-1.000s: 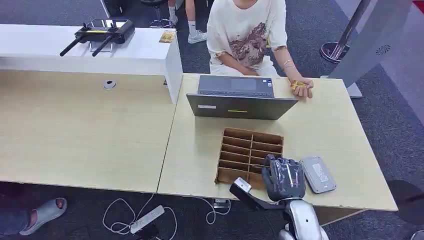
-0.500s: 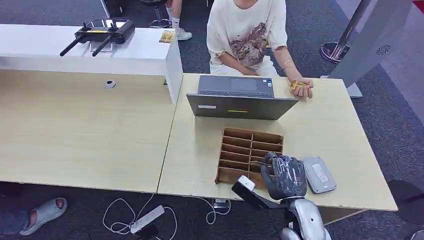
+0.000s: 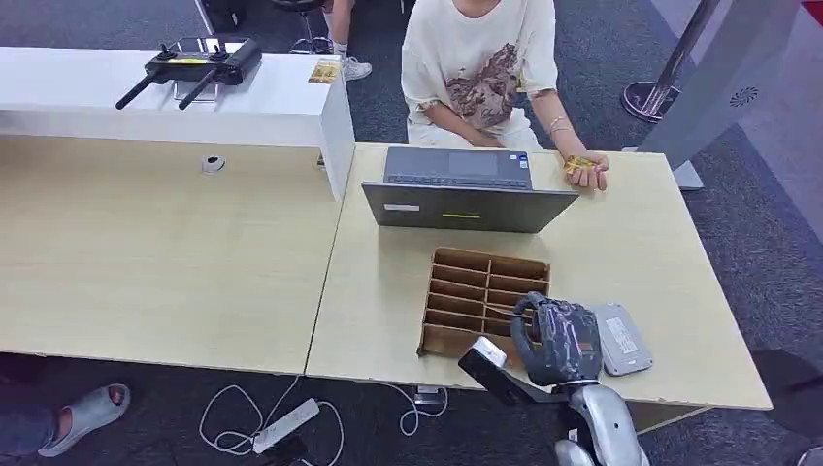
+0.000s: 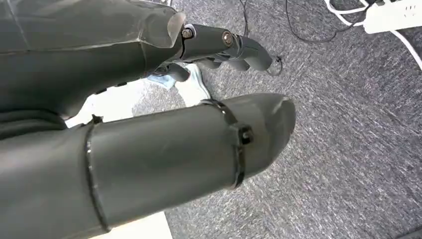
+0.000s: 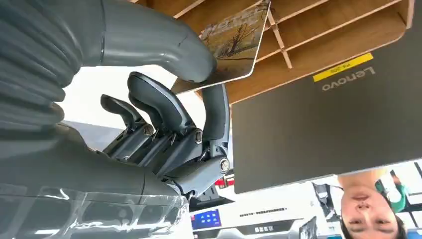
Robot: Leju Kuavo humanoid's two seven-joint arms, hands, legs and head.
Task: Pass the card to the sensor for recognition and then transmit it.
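Now, on a wood table (image 3: 621, 243) over grey carpet, the right hand (image 3: 558, 340) pinches a card (image 5: 234, 47), jutting left over a divided box.

- Two pale wood counter (image 3: 165, 262) tops stand edge to edge, a seam running between them.
- A white raised counter (image 3: 272, 102) sits behind the left one.
- Dark grey carpet (image 3: 747, 233) covers the floor — a white power strip (image 3: 284, 425) and loose cables lie under the near edge.
- A metal stanchion base (image 3: 648, 97) stands far right.
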